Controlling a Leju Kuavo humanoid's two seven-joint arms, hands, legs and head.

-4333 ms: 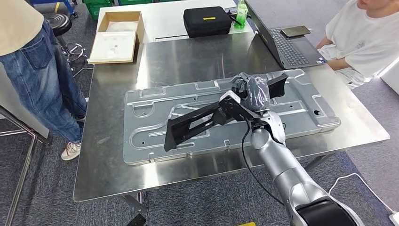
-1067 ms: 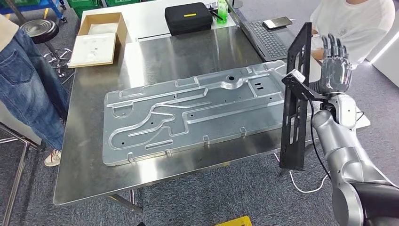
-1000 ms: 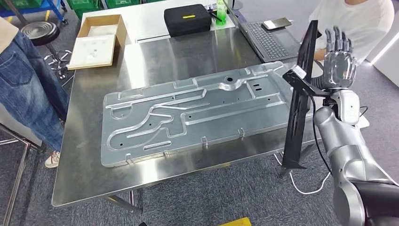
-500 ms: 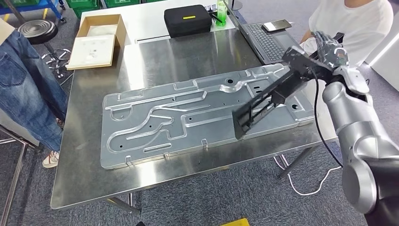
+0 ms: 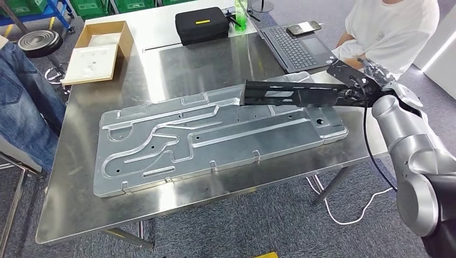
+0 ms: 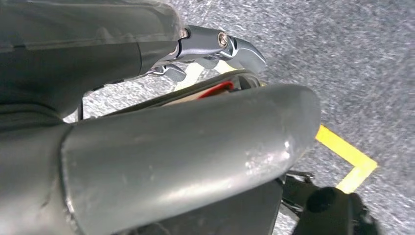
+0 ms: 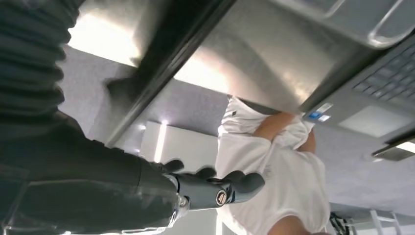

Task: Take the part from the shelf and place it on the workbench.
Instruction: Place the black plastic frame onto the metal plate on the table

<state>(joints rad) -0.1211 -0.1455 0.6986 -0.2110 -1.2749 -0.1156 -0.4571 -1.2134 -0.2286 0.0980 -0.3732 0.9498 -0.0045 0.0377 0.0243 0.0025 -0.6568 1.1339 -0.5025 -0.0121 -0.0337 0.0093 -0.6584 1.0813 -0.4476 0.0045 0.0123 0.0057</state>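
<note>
1. Our right hand [image 5: 371,80] is out at the far right edge of the steel workbench [image 5: 215,64], at one end of the black part [image 5: 293,94]. Fingers are stretched out as far as the head view shows.
2. In the right wrist view, the hand [image 7: 215,191] has dark fingers stretched out; the part [image 7: 166,54] crosses as a dark bar close by the palm.
3. From the hand the part runs out long and roughly level, over toward the bench middle. Its free end hangs over the far edge of the big grey plate [image 5: 215,137]. Whether that end is touching the plate, we can't tell.
4. The plate lies flat on the bench, just inboard of the hand, w/ raised channels and small holes across it.
5. Just beyond the hand: an open laptop [image 5: 293,48] w/ a phone [image 5: 304,27] near its far edge.
6. Right next to the hand, a person in a white shirt [image 5: 392,29] sits at the bench corner. The wrist view gets the same shirt [image 7: 274,181] beyond the fingers.
7. Farther across from the hand: black case [image 5: 202,24], green bottle [image 5: 240,13] beside it.
8. Far side of the bench from the hand: open cardboard box [image 5: 97,45], a stool [image 5: 37,40], and a person in jeans [image 5: 24,102].
9. Left hand [image 6: 215,46]: seen close over grey floor, fingers open.
</note>
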